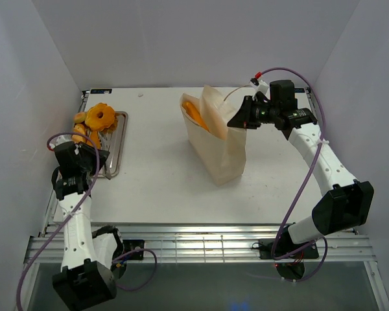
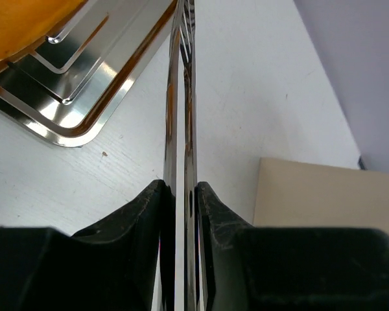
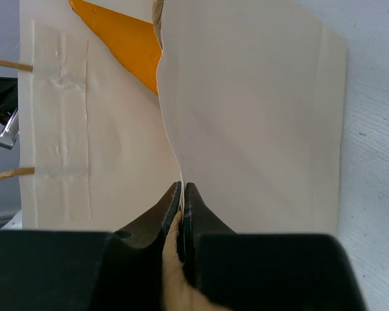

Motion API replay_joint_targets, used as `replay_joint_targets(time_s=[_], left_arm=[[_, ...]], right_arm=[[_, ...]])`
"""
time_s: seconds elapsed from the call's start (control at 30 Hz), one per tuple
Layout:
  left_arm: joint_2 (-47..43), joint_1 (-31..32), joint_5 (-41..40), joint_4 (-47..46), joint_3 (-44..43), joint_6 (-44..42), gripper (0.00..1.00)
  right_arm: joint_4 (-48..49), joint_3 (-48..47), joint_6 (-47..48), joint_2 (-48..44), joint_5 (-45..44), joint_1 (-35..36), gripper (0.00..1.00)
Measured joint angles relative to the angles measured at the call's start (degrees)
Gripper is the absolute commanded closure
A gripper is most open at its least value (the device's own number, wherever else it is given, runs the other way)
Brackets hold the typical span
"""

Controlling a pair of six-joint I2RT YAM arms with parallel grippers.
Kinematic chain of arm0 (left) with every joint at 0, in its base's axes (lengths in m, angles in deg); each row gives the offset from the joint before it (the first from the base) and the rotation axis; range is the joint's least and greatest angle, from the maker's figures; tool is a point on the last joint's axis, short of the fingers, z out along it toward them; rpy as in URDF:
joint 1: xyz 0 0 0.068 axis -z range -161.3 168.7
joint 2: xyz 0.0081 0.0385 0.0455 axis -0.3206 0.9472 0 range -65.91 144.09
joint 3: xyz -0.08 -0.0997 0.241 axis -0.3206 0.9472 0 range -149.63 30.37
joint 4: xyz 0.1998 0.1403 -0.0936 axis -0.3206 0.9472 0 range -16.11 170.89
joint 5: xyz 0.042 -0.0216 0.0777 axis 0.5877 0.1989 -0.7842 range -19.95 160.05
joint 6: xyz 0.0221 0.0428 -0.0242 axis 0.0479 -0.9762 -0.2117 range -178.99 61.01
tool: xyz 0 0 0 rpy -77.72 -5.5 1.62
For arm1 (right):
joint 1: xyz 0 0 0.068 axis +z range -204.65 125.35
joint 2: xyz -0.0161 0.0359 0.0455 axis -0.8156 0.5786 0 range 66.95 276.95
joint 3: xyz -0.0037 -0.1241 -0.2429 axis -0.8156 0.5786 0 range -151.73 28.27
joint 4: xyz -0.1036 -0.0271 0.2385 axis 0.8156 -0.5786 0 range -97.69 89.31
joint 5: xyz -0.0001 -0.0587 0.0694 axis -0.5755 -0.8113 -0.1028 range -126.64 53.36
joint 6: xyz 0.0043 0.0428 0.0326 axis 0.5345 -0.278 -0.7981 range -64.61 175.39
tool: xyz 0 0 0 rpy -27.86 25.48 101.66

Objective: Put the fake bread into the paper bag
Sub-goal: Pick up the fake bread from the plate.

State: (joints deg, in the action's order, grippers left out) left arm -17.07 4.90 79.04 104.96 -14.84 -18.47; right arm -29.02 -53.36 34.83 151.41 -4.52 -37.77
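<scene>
White counter [image 1: 157,176] below; my right end effector [image 3: 182,188] pinches one wall of the floppy paper bag [image 3: 246,116]; my left end effector [image 2: 180,186] clamps the tongs [image 2: 179,97]; fake bread [image 1: 100,117] looks light, stiff, slippery; grip mid-loaf.

At far left of the table [image 1: 155,188], a tray [image 1: 118,139] heaped with bread [image 1: 97,118]; at its near end, the left gripper [image 2: 180,194] clamped on tongs [image 2: 179,97]. Right of centre, a paper bag [image 1: 220,152] upright, one loaf [image 1: 194,113] inside, the right gripper [image 3: 182,189] pinching its right-hand rim.
</scene>
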Motion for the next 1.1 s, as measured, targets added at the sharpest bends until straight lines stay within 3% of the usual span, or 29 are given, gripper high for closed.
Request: replay_joint_targets(time_s=[0.17,0.5,0.8,1.1], left_arm=[[-1.70,-8.68,9.33,-2.08,2.08,3.56,0.65],[-7.93,-9.77,16.98,-11.65,8.33,18.01,0.59],[-10.43,-9.77,14.21,-8.02,12.39,25.99,0.52],[-8.17,-9.77,11.39,-5.33,8.50,24.00,0.58]], right_arm=[[0.46,0.22,-0.09,-0.02,1.31,0.00,0.89],[2.16,2.03,-0.66,-0.22,3.30,0.00,0.82],[2.58,2.19,-0.61,0.04,4.17,0.00,0.80],[2.60,2.19,-0.61,0.28,5.51,0.00,0.79]])
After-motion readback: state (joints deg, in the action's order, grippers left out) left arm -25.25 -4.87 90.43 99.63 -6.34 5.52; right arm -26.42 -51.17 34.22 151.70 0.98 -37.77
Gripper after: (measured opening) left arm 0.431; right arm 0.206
